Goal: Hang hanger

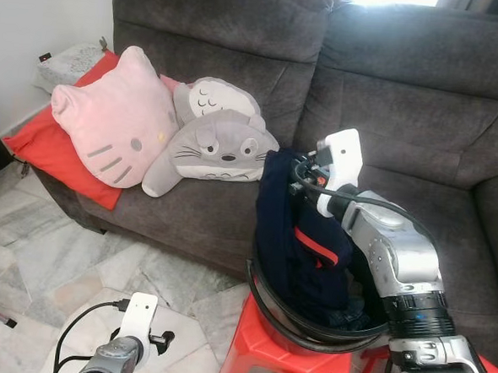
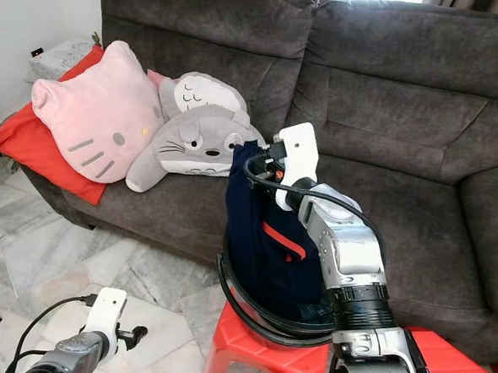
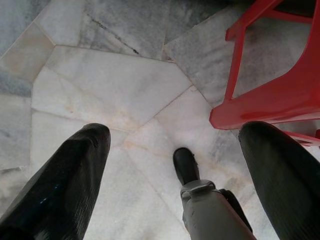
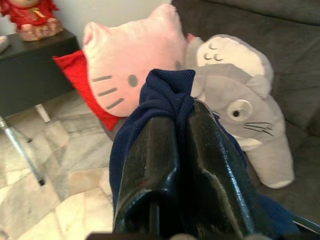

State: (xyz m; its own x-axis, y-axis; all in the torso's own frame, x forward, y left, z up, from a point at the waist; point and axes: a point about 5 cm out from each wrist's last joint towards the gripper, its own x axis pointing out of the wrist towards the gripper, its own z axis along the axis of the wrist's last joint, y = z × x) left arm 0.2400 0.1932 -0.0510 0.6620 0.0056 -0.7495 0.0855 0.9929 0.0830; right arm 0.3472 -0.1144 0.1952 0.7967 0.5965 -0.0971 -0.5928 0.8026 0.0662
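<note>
The right claw (image 4: 182, 112) is clenched on a fold of a navy garment (image 1: 301, 240), lifting its top edge above a black basket (image 1: 262, 310) that stands on a red stool (image 1: 264, 356) in front of a grey sofa (image 1: 390, 94). The cloth hangs straight down from the claw into the basket, so its long axis runs vertical, with the bulk of it directly below the fingers (image 4: 150, 165) and on their near side. A red stripe (image 1: 317, 246) crosses the dark fabric partway down; the weave looks like a fine sports mesh, and more clothing lies bunched in the basket's bottom. No hanger can be made out in the folds; if one is inside the garment, it is hidden.

The left claw (image 3: 175, 175) hangs released low on the near left, over the marble floor (image 3: 115, 80), well apart from the basket; the right arm is plainly the nearer one. Left on the sofa rest a pink cat cushion (image 1: 113, 132), a grey plush (image 1: 218, 142) and a red cushion (image 1: 40, 140).
</note>
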